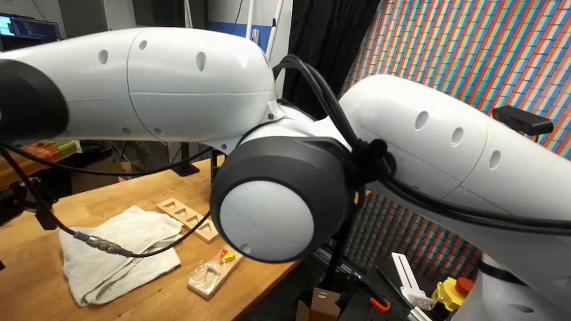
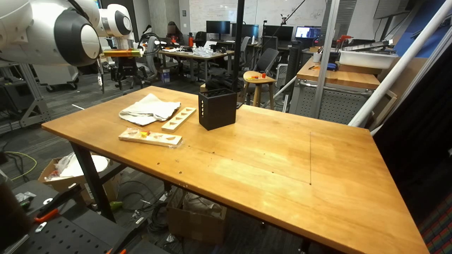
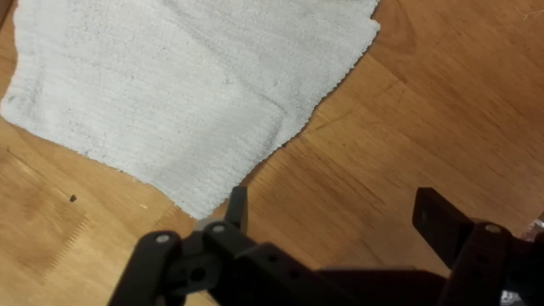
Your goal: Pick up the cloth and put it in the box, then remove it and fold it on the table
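The off-white cloth (image 2: 150,108) lies on the wooden table (image 2: 268,165), loosely folded and rumpled, with layers showing along its edge. Both exterior views show it; in the wrist view a corner of the cloth (image 3: 178,97) points toward my left finger. My gripper (image 3: 329,191) is open, and only bare tabletop shows between its fingers. In an exterior view the gripper (image 2: 131,84) hangs above the table's far left end, over the cloth's edge. The black box (image 2: 217,110) stands upright beyond the slotted boards, with holes in its side; its inside is mostly hidden.
Between cloth and box lies a slotted wooden board (image 2: 179,119). Nearer the front edge sits a plastic-wrapped board (image 2: 150,137) with red and yellow pieces on it. A black post (image 2: 238,46) rises behind the box. The arm's cable (image 1: 178,243) loops across an exterior view.
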